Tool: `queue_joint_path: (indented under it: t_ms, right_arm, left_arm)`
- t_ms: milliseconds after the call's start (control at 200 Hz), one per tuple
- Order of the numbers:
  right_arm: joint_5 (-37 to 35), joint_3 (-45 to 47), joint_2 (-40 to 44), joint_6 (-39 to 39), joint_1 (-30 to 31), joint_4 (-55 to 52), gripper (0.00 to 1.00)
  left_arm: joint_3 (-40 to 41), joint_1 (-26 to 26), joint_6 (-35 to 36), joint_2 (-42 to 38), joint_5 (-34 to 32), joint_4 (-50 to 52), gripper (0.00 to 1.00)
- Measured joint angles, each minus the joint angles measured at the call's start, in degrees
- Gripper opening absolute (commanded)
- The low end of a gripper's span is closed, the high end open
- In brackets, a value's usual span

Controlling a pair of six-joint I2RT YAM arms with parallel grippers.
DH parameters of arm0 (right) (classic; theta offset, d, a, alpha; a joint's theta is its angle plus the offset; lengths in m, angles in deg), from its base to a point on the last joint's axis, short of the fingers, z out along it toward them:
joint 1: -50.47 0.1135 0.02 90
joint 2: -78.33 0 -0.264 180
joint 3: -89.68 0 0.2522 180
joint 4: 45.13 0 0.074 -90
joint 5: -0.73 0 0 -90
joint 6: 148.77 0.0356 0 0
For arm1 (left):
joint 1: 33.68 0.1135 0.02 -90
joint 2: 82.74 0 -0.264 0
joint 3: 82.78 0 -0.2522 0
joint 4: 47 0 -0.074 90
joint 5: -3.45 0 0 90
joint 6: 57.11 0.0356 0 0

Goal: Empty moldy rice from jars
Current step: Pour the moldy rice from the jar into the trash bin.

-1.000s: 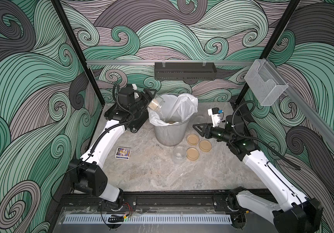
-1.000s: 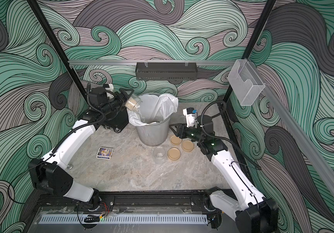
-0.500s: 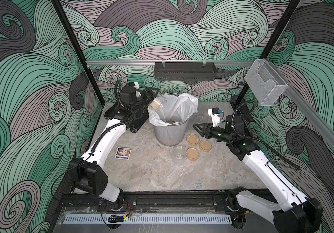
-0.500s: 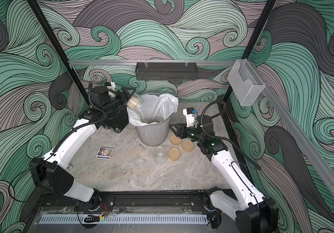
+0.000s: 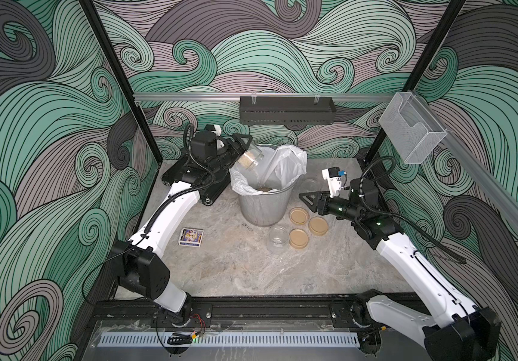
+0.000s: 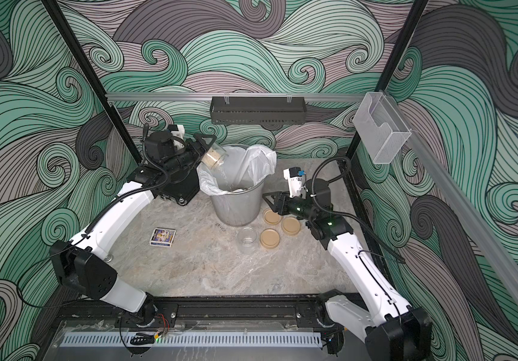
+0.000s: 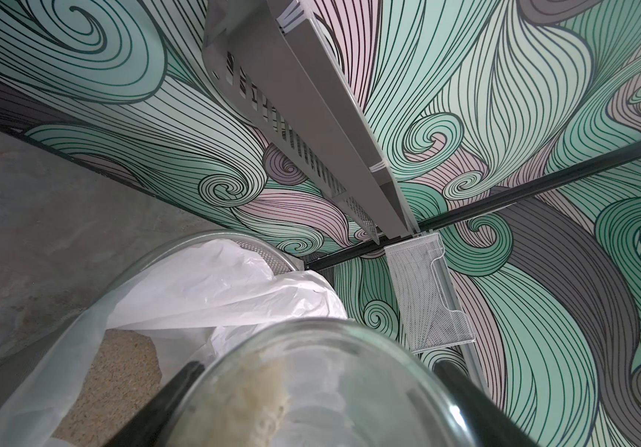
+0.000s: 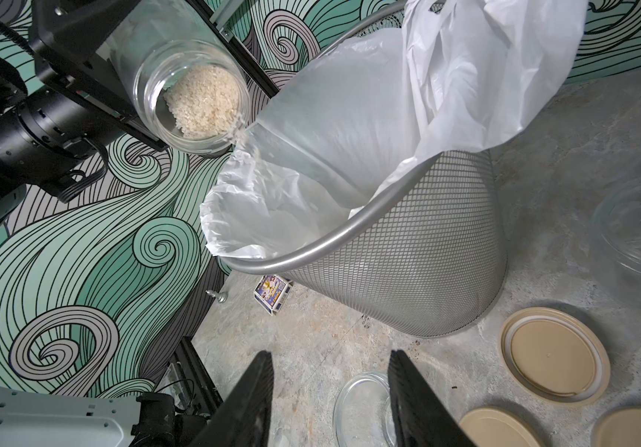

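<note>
My left gripper (image 5: 241, 149) is shut on a clear jar (image 5: 252, 160), tilted mouth-down over the rim of the silver mesh bin (image 5: 264, 208). Moldy rice (image 8: 205, 102) fills the jar's mouth, and a thin stream falls into the white liner (image 8: 350, 127). In the left wrist view the jar (image 7: 311, 391) sits between both fingers. A lidless empty jar (image 5: 278, 238) stands in front of the bin, and another (image 8: 640, 240) stands beside it. My right gripper (image 8: 330, 358) hovers open and empty above the table near the bin.
Three tan lids (image 5: 297, 216) (image 5: 317, 225) (image 5: 298, 239) lie on the table right of the bin. A small printed box (image 5: 191, 237) lies to the left. A black shelf (image 5: 286, 111) and a silver mesh wall holder (image 5: 411, 134) hang on the walls.
My left gripper has carried the jar slightly towards the bin and tipped it further, so rice now streams out. The right arm has not moved.
</note>
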Motion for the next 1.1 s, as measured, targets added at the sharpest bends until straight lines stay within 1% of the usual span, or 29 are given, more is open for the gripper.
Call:
queue_joint_path:
  t_ms: [255,570,886,1101]
  right_arm:
    - [0.00,0.02,0.11,-0.79,0.00,-0.46,0.49]
    - [0.00,0.68,1.25,-2.12,-0.35,-1.42,0.49]
    - [-0.02,0.90,2.47,-3.23,-1.07,-2.16,0.49]
    - [0.00,1.55,2.51,-3.34,-1.09,-2.21,0.49]
  left_arm:
    - [-2.58,-1.29,1.31,1.42,-0.81,1.62,0.55]
    - [-3.82,-2.84,2.23,2.27,-1.44,2.62,0.55]
    - [-7.39,-4.28,3.34,4.68,-1.84,3.34,0.54]
    - [-8.00,-4.81,4.57,4.92,-2.32,3.87,0.54]
